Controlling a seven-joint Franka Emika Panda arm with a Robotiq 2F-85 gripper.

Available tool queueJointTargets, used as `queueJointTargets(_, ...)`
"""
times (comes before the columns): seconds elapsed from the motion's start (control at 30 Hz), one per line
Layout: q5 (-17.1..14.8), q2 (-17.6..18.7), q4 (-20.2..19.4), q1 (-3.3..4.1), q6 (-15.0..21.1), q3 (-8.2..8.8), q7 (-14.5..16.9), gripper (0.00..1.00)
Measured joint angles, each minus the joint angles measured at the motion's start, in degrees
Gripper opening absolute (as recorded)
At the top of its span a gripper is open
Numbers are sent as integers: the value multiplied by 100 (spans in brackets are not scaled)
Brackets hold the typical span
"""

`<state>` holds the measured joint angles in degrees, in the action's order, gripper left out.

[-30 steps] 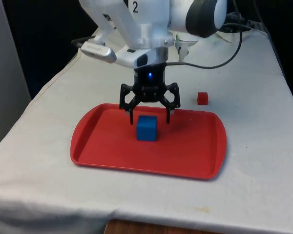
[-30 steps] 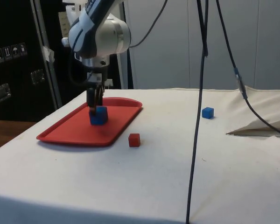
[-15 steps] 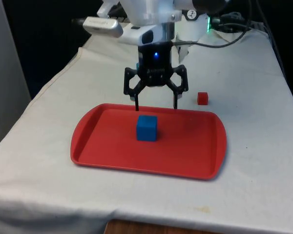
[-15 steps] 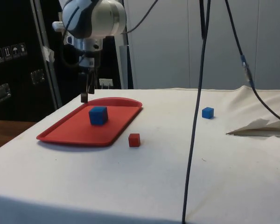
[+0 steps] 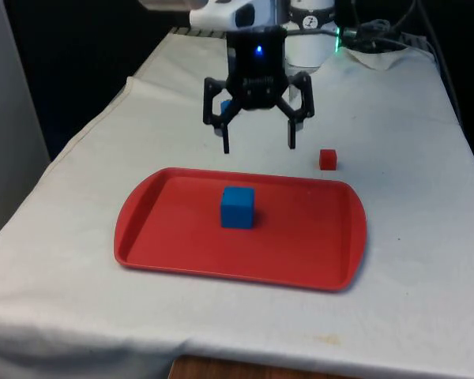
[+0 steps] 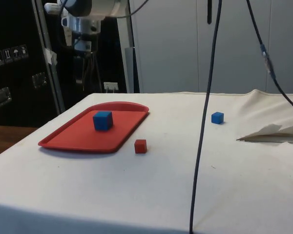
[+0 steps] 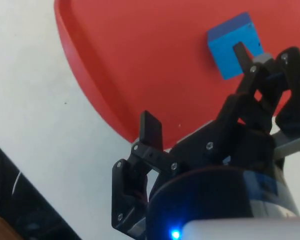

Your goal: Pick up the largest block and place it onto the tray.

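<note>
A: Jaws spread wide, released, nothing between them. Gripper [image 5: 258, 144] hanging in the air, both black fingers [image 5: 225, 140] pointing down, tips clear of everything.

B: And the largest block?

A: Large blue block [image 5: 238, 207] below the jaws and a little farther from the front camera, sitting flat on the red tray [image 5: 325, 254], near the tray's middle. Well apart from the fingertips; open air between. Upright, one face square to the front camera.

B: Same from the wrist?

A: Much the same. Blue block [image 7: 235, 45] seen on the red tray [image 7: 120, 60] just past one fingertip [image 7: 241, 54], partly overlapped by it in the picture, not gripped. Other finger [image 7: 151, 131] set over the tray's rim, with white cloth [image 7: 35, 140] beyond.

B: Anything further out?

A: Small red block [image 5: 327, 159] on the cloth, beyond the tray's far edge, off to the front view's right of the jaws and lower than them. Not touching the tray. A scrap of blue [image 5: 224, 106] showing just behind the finger on the front view's left; probably another small block, too hidden there to say for sure.

B: Side view any help?

A: Yes. Small blue block [image 6: 217, 117] lying alone on the cloth, well apart from the tray [image 6: 63, 139] and from the red block [image 6: 140, 146], which sits just beside the tray's rim. Large block [image 6: 102, 120] plainly resting on the tray floor. Gripper hard to pick out there against the dark cabinets.
</note>
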<state>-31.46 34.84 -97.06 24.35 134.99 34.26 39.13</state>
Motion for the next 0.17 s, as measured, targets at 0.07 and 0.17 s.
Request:
queueJointTargets(0.07,46,-52,29,0,-57,6,-29,100)
queueJointTargets(0.17,74,-92,69,6,-120,17,-40,100)
